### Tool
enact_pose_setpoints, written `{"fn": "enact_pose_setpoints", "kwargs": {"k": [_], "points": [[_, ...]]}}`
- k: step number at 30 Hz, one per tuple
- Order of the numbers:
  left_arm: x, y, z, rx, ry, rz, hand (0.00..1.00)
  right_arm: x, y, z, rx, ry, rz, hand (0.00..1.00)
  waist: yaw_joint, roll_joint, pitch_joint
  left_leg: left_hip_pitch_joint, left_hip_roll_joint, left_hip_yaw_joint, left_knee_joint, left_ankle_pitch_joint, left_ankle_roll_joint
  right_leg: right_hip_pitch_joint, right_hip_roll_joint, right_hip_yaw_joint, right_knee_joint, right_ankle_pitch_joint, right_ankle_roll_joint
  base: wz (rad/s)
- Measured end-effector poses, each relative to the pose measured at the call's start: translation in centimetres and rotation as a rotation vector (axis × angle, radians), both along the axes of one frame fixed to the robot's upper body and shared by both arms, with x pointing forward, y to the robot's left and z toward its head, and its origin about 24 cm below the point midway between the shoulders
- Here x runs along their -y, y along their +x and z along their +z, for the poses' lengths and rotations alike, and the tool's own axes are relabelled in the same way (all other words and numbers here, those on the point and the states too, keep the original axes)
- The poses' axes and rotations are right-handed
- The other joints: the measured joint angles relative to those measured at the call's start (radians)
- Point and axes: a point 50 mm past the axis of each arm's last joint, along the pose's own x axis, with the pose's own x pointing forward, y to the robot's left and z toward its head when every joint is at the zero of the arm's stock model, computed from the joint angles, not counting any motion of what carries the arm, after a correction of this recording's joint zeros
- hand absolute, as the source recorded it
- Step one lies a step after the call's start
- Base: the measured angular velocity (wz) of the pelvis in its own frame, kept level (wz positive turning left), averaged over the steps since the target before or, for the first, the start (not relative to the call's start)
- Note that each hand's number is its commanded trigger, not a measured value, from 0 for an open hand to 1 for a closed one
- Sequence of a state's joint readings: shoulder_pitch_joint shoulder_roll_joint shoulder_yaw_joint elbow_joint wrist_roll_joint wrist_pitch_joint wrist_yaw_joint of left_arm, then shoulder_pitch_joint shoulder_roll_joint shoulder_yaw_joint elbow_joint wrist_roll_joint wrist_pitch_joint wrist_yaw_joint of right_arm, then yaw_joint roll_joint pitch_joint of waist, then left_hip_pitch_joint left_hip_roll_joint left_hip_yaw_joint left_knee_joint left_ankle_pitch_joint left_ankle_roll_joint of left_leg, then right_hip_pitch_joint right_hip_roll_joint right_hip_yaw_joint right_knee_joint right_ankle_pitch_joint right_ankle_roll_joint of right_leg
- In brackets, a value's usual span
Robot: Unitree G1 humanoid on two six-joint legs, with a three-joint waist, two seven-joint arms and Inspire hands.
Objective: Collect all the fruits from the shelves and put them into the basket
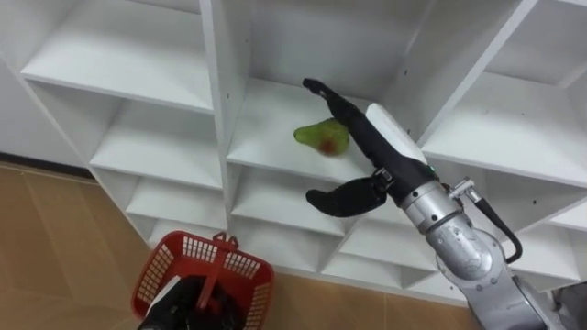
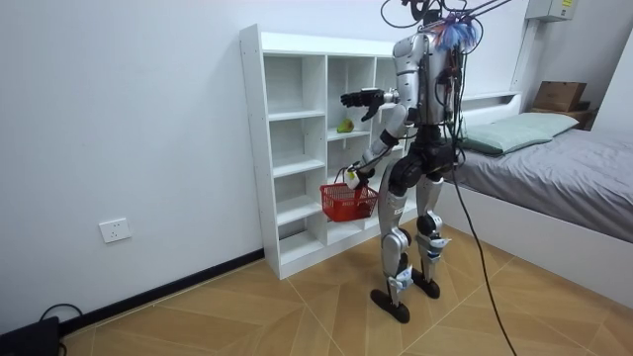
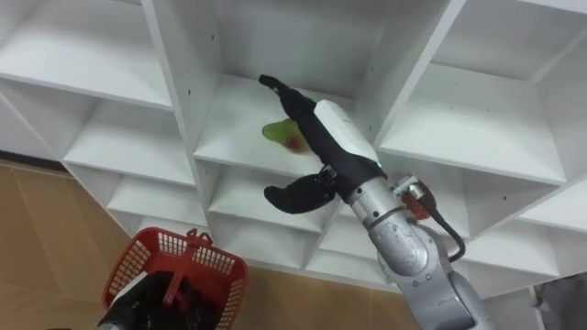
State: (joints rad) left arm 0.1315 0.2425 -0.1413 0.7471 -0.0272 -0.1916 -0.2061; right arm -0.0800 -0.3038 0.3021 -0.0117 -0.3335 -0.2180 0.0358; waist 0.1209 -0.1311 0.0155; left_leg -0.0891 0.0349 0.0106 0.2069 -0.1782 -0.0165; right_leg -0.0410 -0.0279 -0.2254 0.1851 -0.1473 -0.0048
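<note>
Right hand point(image 1: 374, 147) was extended into a middle-column compartment of the white closet point(image 1: 216, 101), fingers straight and thumb spread wide below them, holding nothing; this open posture suited an approach, since the span left room to close round the fruit; the green pear point(image 1: 323, 137) lay on that compartment's shelf, just beside and partly behind the fingers; contact could not be confirmed. The left hand point(image 1: 194, 302) was held low at the robot's left, fingers closed round the handle of the red basket point(image 1: 163, 268); the basket hung off the floor, below and to the left of the pear's compartment, judged so as to keep the transfer short; collection of this fruit was judged not yet done.
</note>
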Motion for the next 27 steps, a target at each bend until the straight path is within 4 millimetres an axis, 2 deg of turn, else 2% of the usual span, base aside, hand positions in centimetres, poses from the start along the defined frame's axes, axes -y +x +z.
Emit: {"fn": "enact_pose_setpoints", "kwargs": {"k": [4, 9, 16, 21, 27], "points": [[0.0, 0.1, 0.0, 0.003, 0.000, -0.001, 1.00, 0.0, 0.0, 0.0, 0.012, -0.007, -0.011, 0.00, 0.001, -0.003, 0.0009, -0.005, -0.002, -0.014, 0.007, 0.001, -0.001, 0.000, -0.001, -0.012, 0.000, 0.000, 0.000, 0.10], [0.1, 0.6, 0.2, 0.015, 0.000, -0.005, 1.00, 0.1, 0.5, 0.3, 0.038, -0.022, -0.029, 0.00, 0.012, -0.024, 0.0106, -0.013, -0.004, -0.024, 0.016, 0.001, -0.001, 0.000, -0.002, -0.021, 0.000, 0.000, 0.000, 0.06], [0.1, 1.1, 0.5, 0.028, -0.002, -0.002, 1.00, 0.2, 1.3, 1.0, 0.079, -0.008, -0.051, 0.00, 0.020, -0.027, 0.0090, -0.023, -0.007, -0.041, 0.029, 0.001, -0.001, 0.000, -0.003, -0.028, 0.000, 0.000, 0.000, 0.07], [0.1, 1.1, 0.5, 0.025, -0.002, -0.002, 1.00, 1.4, 3.2, 1.3, 0.107, -0.010, -0.136, 0.00, 0.020, -0.027, 0.0090, -0.026, -0.009, -0.046, 0.032, 0.001, -0.001, 0.004, -0.004, -0.029, 0.000, 0.000, 0.000, 0.01], [0.0, 0.9, 0.4, 0.004, 0.001, -0.001, 1.00, 2.6, 3.9, 1.2, 0.129, -0.007, -0.217, 0.00, 0.013, -0.026, 0.0088, -0.043, -0.013, -0.074, 0.052, 0.002, -0.002, 0.006, -0.006, -0.058, 0.000, 0.000, 0.000, 0.12]]}}
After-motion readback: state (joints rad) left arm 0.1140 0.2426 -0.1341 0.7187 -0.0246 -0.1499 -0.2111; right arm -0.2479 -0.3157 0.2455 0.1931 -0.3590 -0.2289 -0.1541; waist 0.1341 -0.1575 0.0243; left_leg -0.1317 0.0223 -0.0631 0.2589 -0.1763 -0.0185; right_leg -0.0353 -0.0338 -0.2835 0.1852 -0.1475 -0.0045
